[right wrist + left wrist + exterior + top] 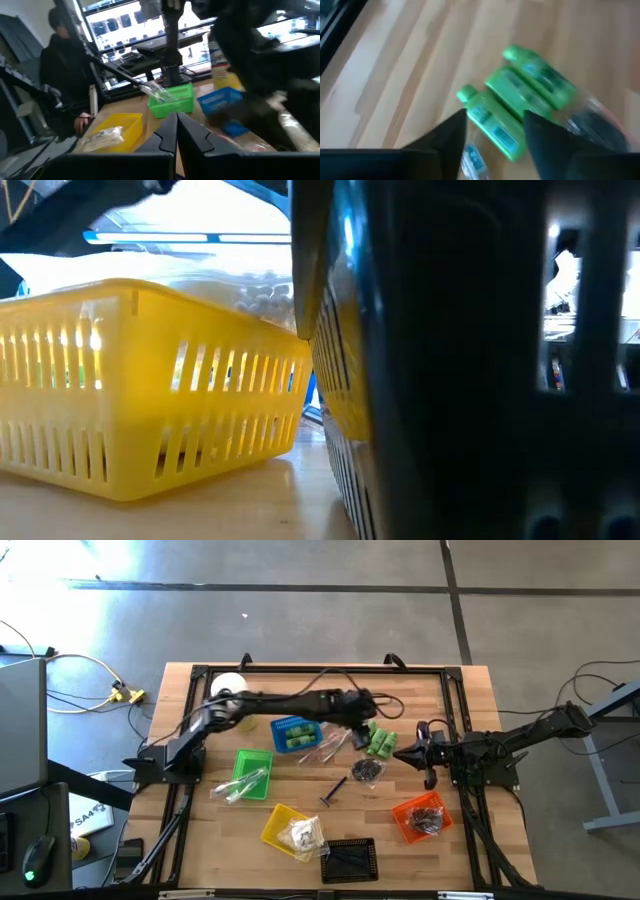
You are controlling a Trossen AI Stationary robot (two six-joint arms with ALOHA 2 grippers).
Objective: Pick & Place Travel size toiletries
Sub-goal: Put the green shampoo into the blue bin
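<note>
We see the left pincer point(375, 730) stretched across the counter point(200, 840) to the green bottles point(381, 743), which lie in a small group on the wood near the middle, a little to the right side. In the left wrist view its two dark fingers point(451, 135) stand apart, and one green bottle point(490, 122) lies between them; the other bottles point(535, 82) lie just beside it, touching each other. We cannot tell if the fingers touch the bottle.

The right pincer point(408, 755) waits near the same bottles, on their right side, and its fingers point(167, 135) are pressed together with nothing between them.

The other toiletries are spread in the baskets. The blue basket point(298, 734) holds more green bottles and sits just beside the left arm. The green basket point(250, 772) holds clear sachets point(240, 785), which hang over its edge. The yellow basket point(285, 828) holds white packets point(304, 833), and the orange basket point(420, 817) holds small dark pieces point(428, 820). A black basket point(349, 860) stands at the front edge of the counter. Some dark pieces point(366, 769) and a thin stick point(334, 792) lie loose on the wood between the baskets.

A white-lidded jar point(229, 688) stands at the far left part of the counter. In the right wrist view a person point(62, 80) in dark clothes sits beyond the counter.
</note>
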